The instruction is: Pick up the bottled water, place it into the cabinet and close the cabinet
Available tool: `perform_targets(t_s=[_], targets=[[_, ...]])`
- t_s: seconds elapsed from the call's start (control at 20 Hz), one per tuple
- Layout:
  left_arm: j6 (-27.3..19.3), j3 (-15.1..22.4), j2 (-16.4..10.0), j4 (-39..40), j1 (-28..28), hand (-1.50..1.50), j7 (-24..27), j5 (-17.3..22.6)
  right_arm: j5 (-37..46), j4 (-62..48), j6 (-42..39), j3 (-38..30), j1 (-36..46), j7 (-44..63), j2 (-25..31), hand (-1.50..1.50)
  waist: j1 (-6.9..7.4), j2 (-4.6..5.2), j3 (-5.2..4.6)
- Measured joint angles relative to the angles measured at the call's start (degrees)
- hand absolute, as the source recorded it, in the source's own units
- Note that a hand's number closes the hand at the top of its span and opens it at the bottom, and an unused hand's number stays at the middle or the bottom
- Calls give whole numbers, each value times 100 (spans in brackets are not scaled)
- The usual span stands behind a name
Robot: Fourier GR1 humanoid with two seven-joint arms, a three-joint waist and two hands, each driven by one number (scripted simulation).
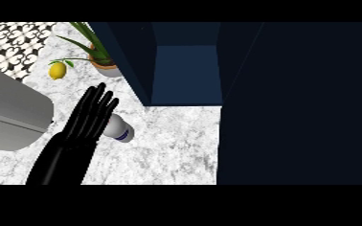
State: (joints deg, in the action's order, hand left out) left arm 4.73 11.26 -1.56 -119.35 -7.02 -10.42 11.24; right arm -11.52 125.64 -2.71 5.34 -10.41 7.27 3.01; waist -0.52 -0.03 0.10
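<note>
The left hand [88, 117] was open, its fingers straight and slightly spread, pointing up the view toward the back of the bench [170, 148]. It sat over the left part of the bottled water [121, 130], hiding that end. Whether palm or fingers actually touched the bottle could not be told, but nothing was curled round it. The right hand did not show.

By my reading this was the first step, the reach for the pick-up, with no grasp made yet. The next move called for the hand to settle onto the bottle and close fingers and thumb around its body before any lift.

The bottle stood upright on the bench, just right of the hand. Its long axis ran diagonally in the view, from the hidden end under the hand down and right to a rounded white end with a blue band. The cap could not be made out. Standing upright, it would probably tip or slide if nudged sideways.

Up and right of the bottle, nearby, stood the cabinet [187, 69], open, its dark blue inside bare as far as could be seen. Its door [290, 100] filled the view's right side. Behind the hand were a lemon [58, 70] and a potted plant [105, 60], and a grey object [21, 117] lay at the left edge.
</note>
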Motion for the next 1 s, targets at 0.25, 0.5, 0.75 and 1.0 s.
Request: perform_targets(t_s=[0.25, 0.5, 0.75, 1.0], targets=[[40, -26, -94, -431, -483, -150, -555, 498, -463, 314, -211, 96, -714, 123, -32, -150, 26, -10, -6], [278, -120, -244, -717, -1042, -150, -539, 784, -598, 651, -382, 218, -1334, 42, -80, -150, 38, -11, -9], [482, -375, -372, -807, -1300, -150, -505, 1030, -648, 600, -585, 229, -1600, -156, -92, -150, 45, -8, -10], [771, -564, -413, -726, -1611, -150, -236, 1111, -521, 567, -795, 344, -1936, -495, -140, -150, 43, -10, -10]])
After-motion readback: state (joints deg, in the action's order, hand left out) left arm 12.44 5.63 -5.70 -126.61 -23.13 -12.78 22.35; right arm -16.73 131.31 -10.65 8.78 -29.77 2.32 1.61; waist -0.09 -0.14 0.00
